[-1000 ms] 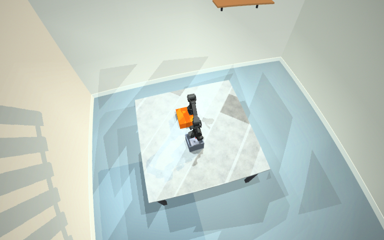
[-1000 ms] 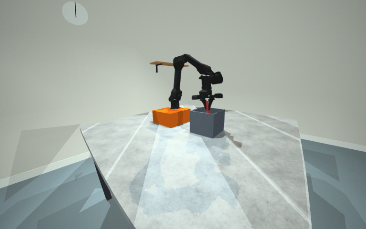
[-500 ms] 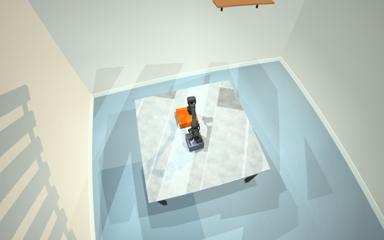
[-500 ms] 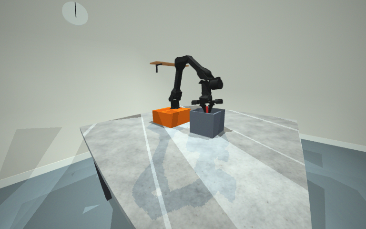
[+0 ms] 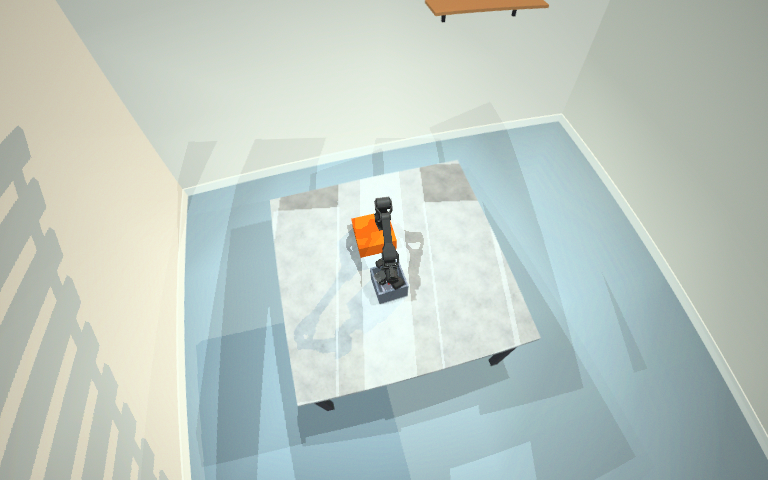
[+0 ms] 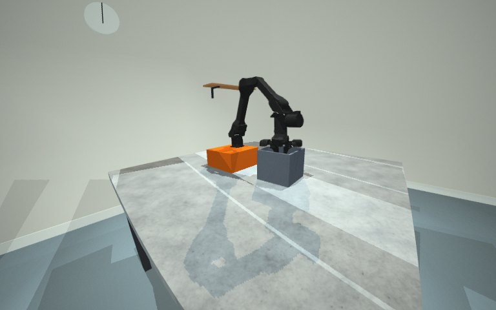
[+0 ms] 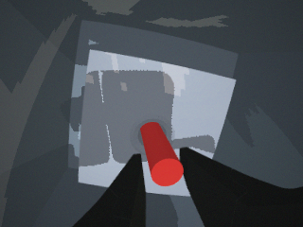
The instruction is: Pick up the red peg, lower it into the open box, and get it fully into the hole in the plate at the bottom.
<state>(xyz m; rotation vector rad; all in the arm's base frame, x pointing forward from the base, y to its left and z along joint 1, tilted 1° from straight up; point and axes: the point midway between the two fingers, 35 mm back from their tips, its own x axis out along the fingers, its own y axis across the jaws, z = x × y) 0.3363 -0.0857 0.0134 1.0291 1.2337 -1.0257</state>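
The red peg (image 7: 167,172) stands in the hole in the light plate (image 7: 204,104) at the bottom of the dark grey box (image 5: 392,296) (image 6: 276,168), with a length of it still above the plate. How deep it sits cannot be told. My gripper (image 7: 160,158) (image 6: 280,150) reaches down into the box. Its fingers are open a little, one on each side of the peg's upper part, with a narrow gap on the left side; the right finger is very close to the peg or touches it. The top and exterior views hide most of the peg.
The box's inner walls (image 7: 265,71) surround the fingers. An orange block (image 5: 370,243) (image 6: 219,161) under the arm's base stands close beside the box. Both are on the pale table (image 5: 470,271) (image 6: 164,197).
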